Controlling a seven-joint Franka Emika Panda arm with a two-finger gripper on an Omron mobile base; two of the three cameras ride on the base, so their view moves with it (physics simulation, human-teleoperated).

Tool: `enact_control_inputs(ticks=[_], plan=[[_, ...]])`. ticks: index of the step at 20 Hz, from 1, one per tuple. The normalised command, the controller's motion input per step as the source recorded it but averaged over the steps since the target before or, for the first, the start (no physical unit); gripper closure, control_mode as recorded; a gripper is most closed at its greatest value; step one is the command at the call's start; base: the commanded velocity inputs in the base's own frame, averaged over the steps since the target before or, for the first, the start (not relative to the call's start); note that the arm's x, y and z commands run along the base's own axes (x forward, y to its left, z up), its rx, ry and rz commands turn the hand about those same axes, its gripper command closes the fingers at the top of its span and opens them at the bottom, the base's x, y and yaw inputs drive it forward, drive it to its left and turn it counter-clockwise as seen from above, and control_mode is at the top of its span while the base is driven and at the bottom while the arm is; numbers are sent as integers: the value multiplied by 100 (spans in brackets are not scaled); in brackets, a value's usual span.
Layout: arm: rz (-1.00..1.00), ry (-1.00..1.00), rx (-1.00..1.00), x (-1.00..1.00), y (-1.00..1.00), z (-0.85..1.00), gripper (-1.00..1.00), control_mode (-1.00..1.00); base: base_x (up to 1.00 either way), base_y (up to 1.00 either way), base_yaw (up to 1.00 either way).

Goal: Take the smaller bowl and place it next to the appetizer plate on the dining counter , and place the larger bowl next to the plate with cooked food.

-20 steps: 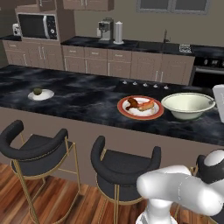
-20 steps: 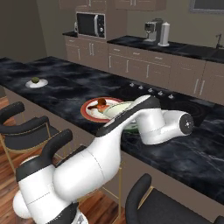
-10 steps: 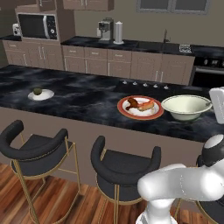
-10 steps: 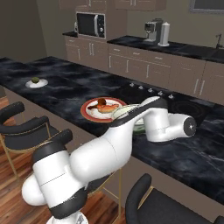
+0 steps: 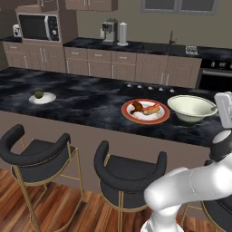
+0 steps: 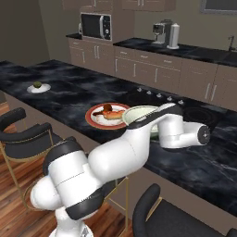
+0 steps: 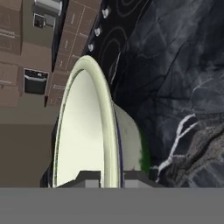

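The larger bowl was held just above the dining counter just beside the plate with cooked food; my gripper pinched its rim; release remained; the smaller bowl seemingly untouched.

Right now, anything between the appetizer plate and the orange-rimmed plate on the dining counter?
Nothing: bare dining counter between appetizer plate and plate with cooked food, per left base view.

The larger bowl is held just above the dining counter, just right of the plate with cooked food, apparently touching it; the appetizer plate is lying far left of me.
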Motion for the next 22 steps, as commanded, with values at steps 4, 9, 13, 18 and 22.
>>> enact_control_inputs(ticks=[4, 9, 13, 18, 22], plan=[[-1, -6, 0, 1, 7, -13, 100, -100, 0, 0, 0], [0, -3, 0, 4, 11, -1, 100, -100, 0, 0, 0], [0, 0, 0, 7, 26, 0, 100, -100, 0, 0, 0], [0, 0, 0, 19, 19, 0, 100, -100, 0, 0, 0], [0, 0, 0, 23, 14, 0, 100, -100, 0, 0, 0]])
